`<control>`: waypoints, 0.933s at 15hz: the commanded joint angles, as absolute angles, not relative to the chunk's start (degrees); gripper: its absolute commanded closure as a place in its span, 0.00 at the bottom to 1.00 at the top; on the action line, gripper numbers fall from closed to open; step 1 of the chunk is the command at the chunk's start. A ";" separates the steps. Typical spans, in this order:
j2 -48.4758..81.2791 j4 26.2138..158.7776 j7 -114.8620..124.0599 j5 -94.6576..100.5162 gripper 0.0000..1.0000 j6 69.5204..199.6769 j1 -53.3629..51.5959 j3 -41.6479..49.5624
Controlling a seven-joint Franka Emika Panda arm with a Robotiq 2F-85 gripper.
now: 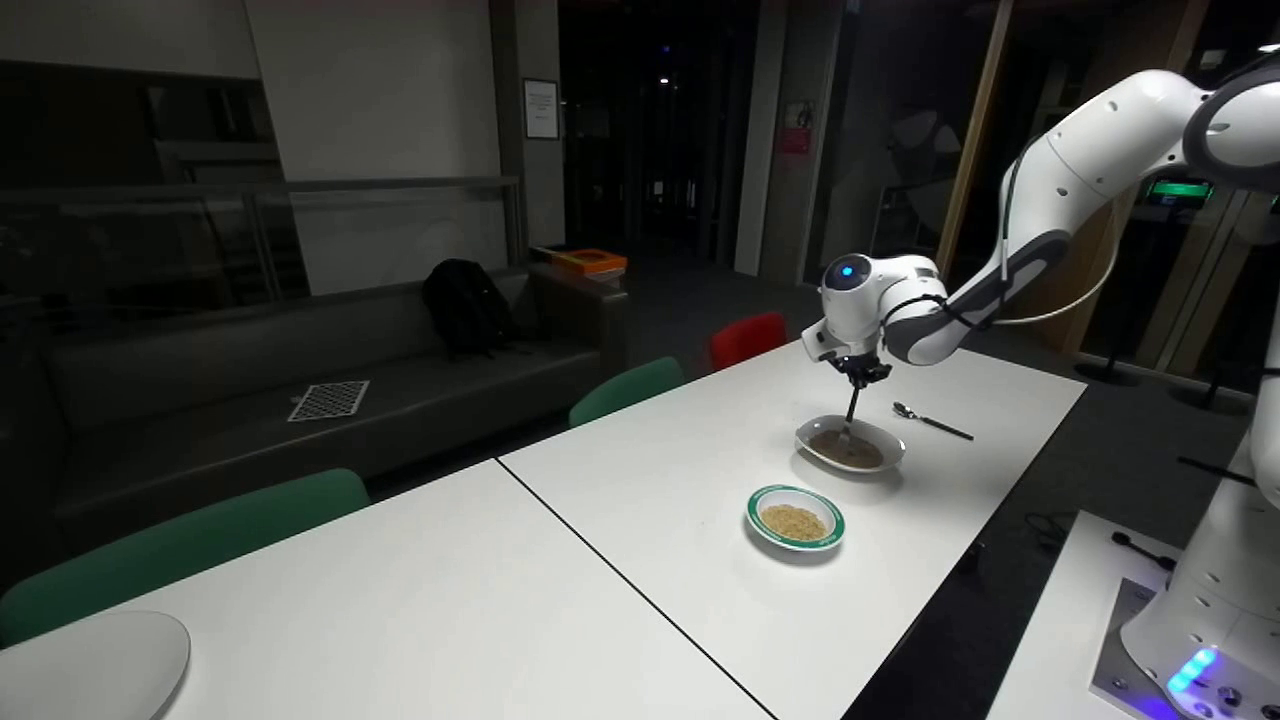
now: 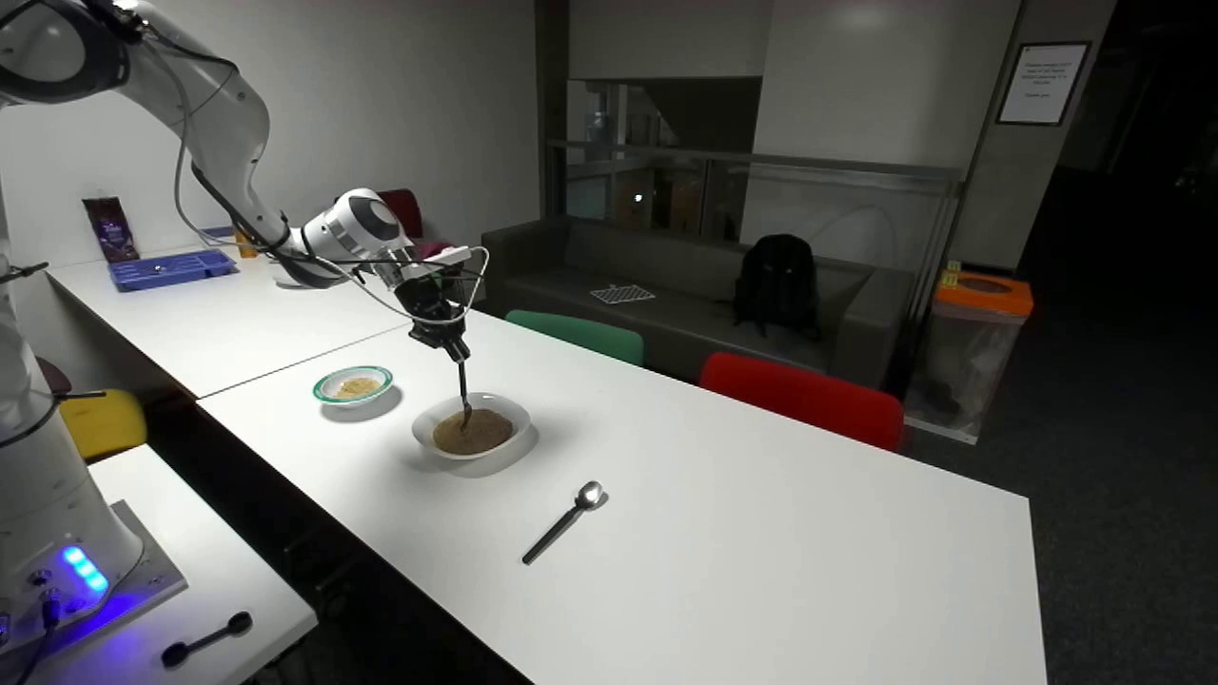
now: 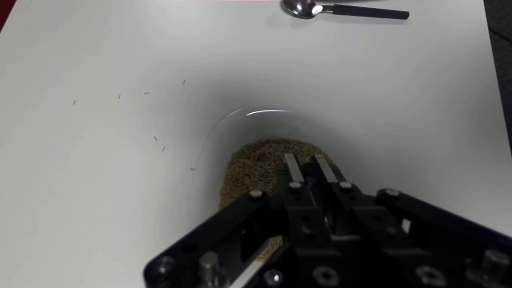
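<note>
Within pincer (image 3: 305,158), utensil (image 2: 463,382); long axis near-upright, pointing down into bowl (image 2: 519,420).

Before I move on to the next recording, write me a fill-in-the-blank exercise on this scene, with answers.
The gripper holds a utensil whose lower end is inside the white dish; the dish's grains are coloured ____.
The round bowl has a rim coloured ____.
A ____ with a black handle lies on the table.
On the sofa sits a black ____.

Missing words: brown; green; spoon; backpack.
</note>
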State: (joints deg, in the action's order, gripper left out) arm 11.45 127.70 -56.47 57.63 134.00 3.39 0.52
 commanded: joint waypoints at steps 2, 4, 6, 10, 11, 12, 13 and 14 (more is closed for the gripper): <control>14.20 123.76 -55.62 57.26 0.97 134.14 3.40 0.72; 15.39 122.39 -55.54 57.40 0.97 133.88 3.42 0.79; 16.35 121.26 -55.52 57.47 0.97 133.72 3.51 0.91; 17.16 119.79 -55.18 57.85 0.97 133.38 3.73 1.51; 17.14 119.69 -55.16 57.84 0.97 133.28 3.85 1.73; 17.19 119.55 -55.08 57.92 0.97 133.17 3.95 1.93; 17.17 119.47 -55.05 57.86 0.97 133.13 4.15 2.11; 17.03 119.58 -54.93 57.94 0.97 133.17 4.32 2.34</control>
State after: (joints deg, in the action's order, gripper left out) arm 16.96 120.60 -56.36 57.57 133.95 3.85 1.84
